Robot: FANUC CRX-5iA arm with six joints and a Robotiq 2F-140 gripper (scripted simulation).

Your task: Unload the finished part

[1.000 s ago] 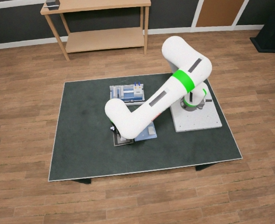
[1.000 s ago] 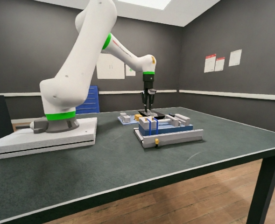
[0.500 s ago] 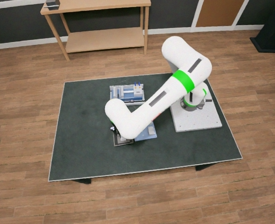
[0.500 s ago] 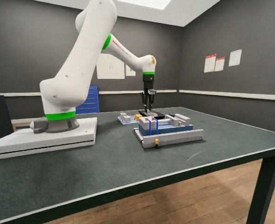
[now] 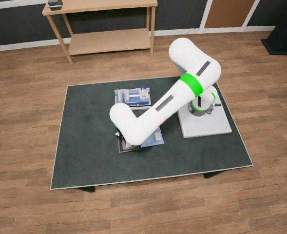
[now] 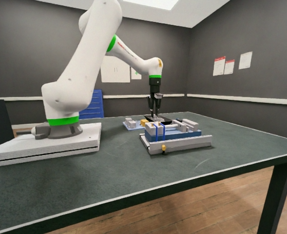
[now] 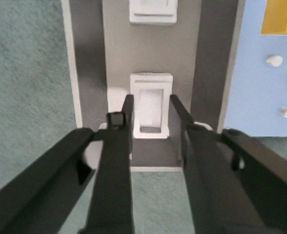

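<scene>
My gripper (image 7: 150, 108) (image 6: 154, 113) points straight down into the black outfeed tray (image 7: 87, 58) (image 5: 123, 149) (image 6: 167, 120). It is shut on the finished part (image 7: 151, 80), a pale block with a rectangular pocket facing up. The part sits low over the tray's grey floor, at the end nearer me. A second pocketed block (image 7: 153, 11) lies flat, pocket up, further along the same tray. In the top view the arm hides the gripper and most of the tray. The vise (image 5: 133, 98) (image 6: 173, 130) stands apart with nothing between its jaws.
A light blue pallet (image 7: 261, 88) (image 5: 152, 143) (image 6: 128, 125) lies right beside the tray, with a plain grey block (image 5: 158, 137) (image 6: 132, 123) and a yellow piece (image 7: 280, 17) (image 6: 144, 122) on it. The robot's base plate (image 5: 206, 126) is at the table's right.
</scene>
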